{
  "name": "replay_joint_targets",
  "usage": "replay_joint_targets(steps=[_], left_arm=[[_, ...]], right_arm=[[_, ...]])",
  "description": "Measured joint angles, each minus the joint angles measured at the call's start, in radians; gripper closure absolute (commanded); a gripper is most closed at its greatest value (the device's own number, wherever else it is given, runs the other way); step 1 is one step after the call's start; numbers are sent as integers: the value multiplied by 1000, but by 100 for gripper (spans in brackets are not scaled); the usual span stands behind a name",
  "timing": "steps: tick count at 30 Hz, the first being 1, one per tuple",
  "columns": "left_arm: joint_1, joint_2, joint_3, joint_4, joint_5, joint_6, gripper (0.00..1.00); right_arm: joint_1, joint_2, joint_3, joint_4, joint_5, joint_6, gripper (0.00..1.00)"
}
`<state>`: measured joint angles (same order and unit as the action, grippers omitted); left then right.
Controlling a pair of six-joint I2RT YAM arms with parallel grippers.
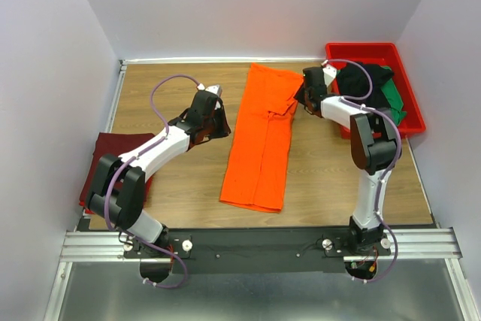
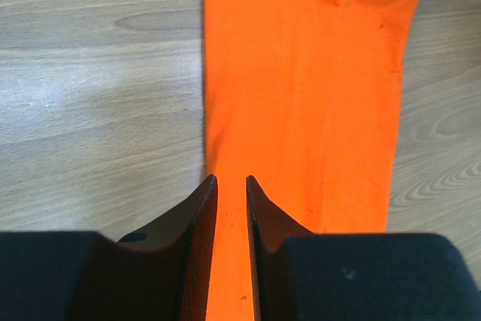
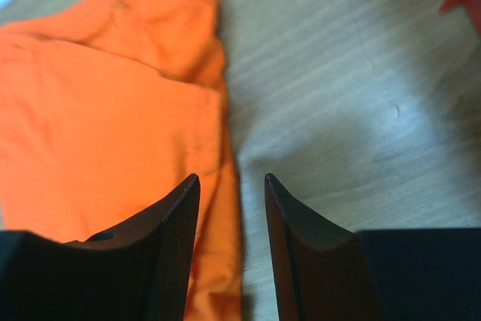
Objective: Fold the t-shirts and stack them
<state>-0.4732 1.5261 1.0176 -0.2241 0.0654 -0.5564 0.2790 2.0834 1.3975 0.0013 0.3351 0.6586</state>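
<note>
The bright orange t-shirt [image 1: 259, 140] lies flat on the table as a long strip, with a bunched sleeve at its far right. My left gripper [image 1: 219, 122] hovers at the shirt's left edge. In the left wrist view its jaws [image 2: 231, 178] stand a narrow gap apart over the orange cloth [image 2: 301, 95], holding nothing. My right gripper [image 1: 307, 97] is at the shirt's upper right edge. In the right wrist view it [image 3: 231, 177] is open over the edge of the orange cloth [image 3: 105, 118]. A folded maroon t-shirt [image 1: 105, 165] lies at the far left.
A red plastic tray [image 1: 376, 52] stands at the back right and holds a black t-shirt [image 1: 361, 80] and a green one [image 1: 393, 99]. White walls close the table on the left, back and right. Bare wood [image 1: 331, 171] shows right of the orange shirt.
</note>
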Motion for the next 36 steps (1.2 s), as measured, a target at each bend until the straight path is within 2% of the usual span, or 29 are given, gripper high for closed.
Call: replay_joint_targets(steps=[9, 19, 29, 36], left_arm=[[-10, 0, -48, 29, 14, -23, 70], [-153, 61, -76, 80, 13, -61, 70], [-201, 217, -80, 153, 6, -105, 71], [-208, 255, -60, 212, 7, -131, 70]], right_arm=[[24, -10, 103, 19, -66, -85, 54], [39, 261, 376, -10, -120, -182, 53], [-6, 487, 717, -83, -250, -289, 41], [-20, 576, 866, -105, -337, -360, 32]])
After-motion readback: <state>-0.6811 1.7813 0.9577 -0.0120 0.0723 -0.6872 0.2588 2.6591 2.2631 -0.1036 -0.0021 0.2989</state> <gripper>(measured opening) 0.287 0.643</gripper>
